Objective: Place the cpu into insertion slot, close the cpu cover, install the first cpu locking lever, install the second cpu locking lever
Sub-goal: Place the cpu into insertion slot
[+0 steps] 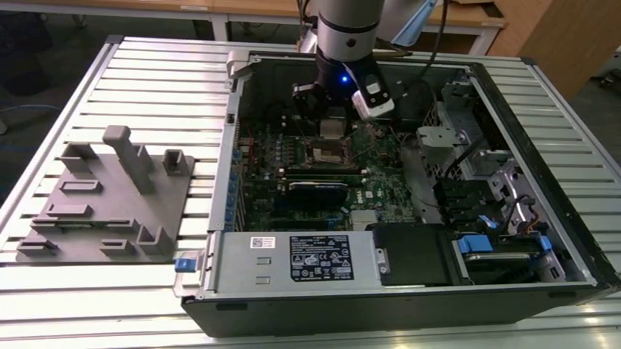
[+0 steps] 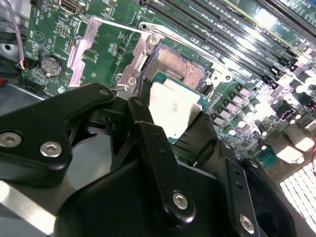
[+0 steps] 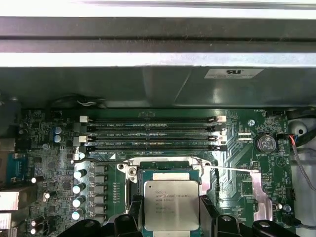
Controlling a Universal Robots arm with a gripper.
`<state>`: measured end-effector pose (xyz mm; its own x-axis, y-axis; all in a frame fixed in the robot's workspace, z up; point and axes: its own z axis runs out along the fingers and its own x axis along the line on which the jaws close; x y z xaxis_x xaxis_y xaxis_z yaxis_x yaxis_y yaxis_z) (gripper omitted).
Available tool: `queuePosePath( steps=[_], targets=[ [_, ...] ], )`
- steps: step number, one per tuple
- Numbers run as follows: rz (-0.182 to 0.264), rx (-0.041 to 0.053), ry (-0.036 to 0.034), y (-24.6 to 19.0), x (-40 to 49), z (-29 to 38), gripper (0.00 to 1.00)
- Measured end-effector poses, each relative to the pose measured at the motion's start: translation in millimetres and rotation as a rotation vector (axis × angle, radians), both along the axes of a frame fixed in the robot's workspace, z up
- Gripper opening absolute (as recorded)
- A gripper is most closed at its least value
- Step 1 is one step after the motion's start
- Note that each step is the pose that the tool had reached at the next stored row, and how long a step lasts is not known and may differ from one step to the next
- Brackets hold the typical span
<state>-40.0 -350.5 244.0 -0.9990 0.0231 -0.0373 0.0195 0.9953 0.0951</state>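
Observation:
My gripper (image 1: 330, 132) hangs inside the open computer case, shut on the cpu (image 3: 171, 205), a flat square chip with a dull silver top. In both wrist views the black fingers (image 3: 132, 213) press on two opposite edges of the chip. The cpu (image 2: 174, 107) is just above the insertion slot (image 2: 183, 66), covering part of its dark centre and tilted relative to the board. The slot's silver rim (image 3: 170, 163) shows past the chip. Beside the socket, the cpu cover (image 2: 81, 47) lies swung open. A thin wire locking lever (image 3: 232, 170) stands free next to it.
Long black memory slots (image 3: 153, 133) run beside the socket on the green board (image 1: 374, 190). The case wall (image 3: 158, 64) rises close behind them. A power supply (image 1: 291, 260) and drive bays (image 1: 495, 247) line the case front. A grey fixture (image 1: 107, 200) rests on the slatted table.

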Motion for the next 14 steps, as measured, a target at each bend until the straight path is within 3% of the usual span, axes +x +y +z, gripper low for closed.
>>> queuePosePath(
  steps=[14],
  targets=[
    [0.000,-0.0003,0.0001,0.0,0.0,-10.6,0.54]
  ],
)
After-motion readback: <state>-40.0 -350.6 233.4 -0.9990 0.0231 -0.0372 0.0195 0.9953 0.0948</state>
